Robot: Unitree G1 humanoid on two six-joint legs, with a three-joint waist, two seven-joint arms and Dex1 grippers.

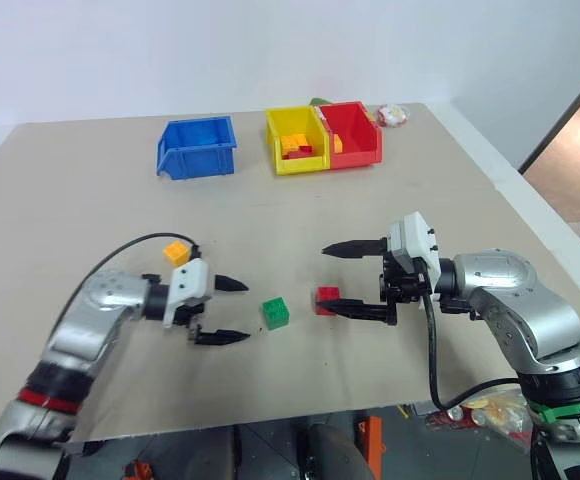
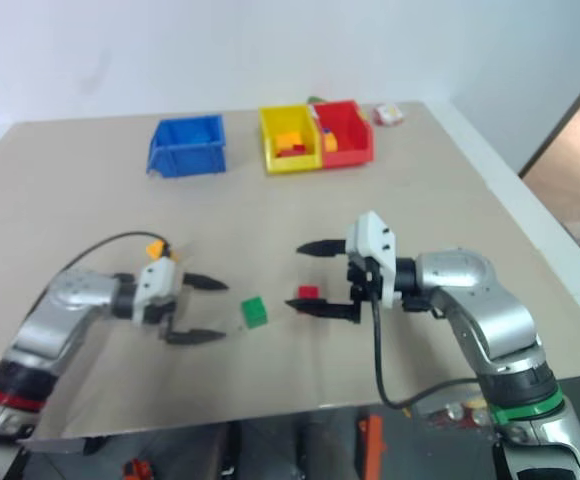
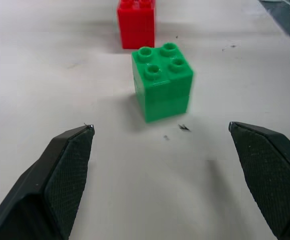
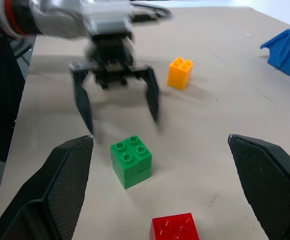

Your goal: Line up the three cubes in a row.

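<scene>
Green cube (image 1: pixel 276 312) sits free on the table (image 1: pixel 300 215), just beside the red cube (image 1: pixel 326 299) (the yellow-orange cube (image 1: pixel 176 252) lies apart, behind the left arm) — left gripper (image 1: pixel 232 310) spread, holding nothing; right gripper (image 1: pixel 340 279) also spread, straddling the red cube without touching.

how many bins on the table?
3, along the table's far edge: blue bin on the left, standing apart; yellow bin and red bin side by side to its right. None look hidden.
</scene>
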